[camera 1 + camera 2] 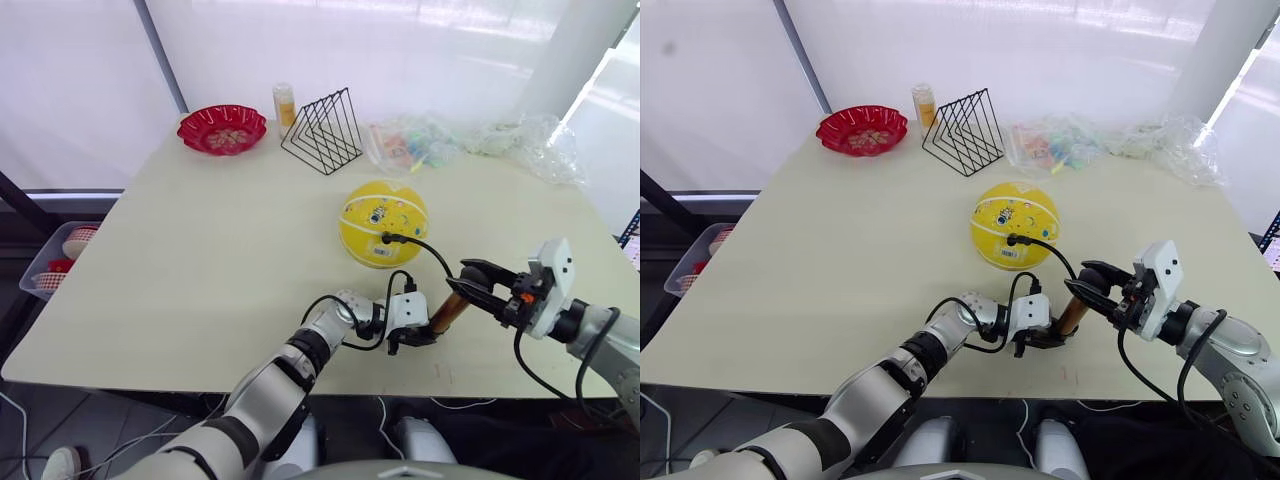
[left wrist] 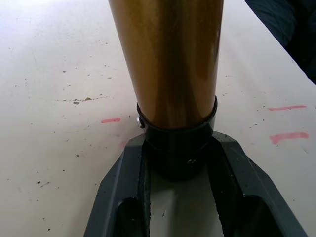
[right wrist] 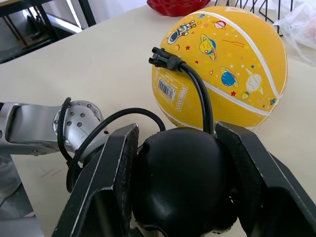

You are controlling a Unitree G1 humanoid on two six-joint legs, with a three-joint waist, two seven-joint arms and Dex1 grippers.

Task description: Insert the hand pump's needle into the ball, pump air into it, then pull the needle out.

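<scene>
Pale table (image 1: 200,260) (red-marked) — ball (image 1: 383,223), hand pump (image 1: 447,310) atop

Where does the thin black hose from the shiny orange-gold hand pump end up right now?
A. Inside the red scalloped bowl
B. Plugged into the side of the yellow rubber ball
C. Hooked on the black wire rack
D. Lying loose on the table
B: the thin black hose curves up from the orange-gold hand pump, and its angled connector sits against the yellow rubber ball.
</scene>
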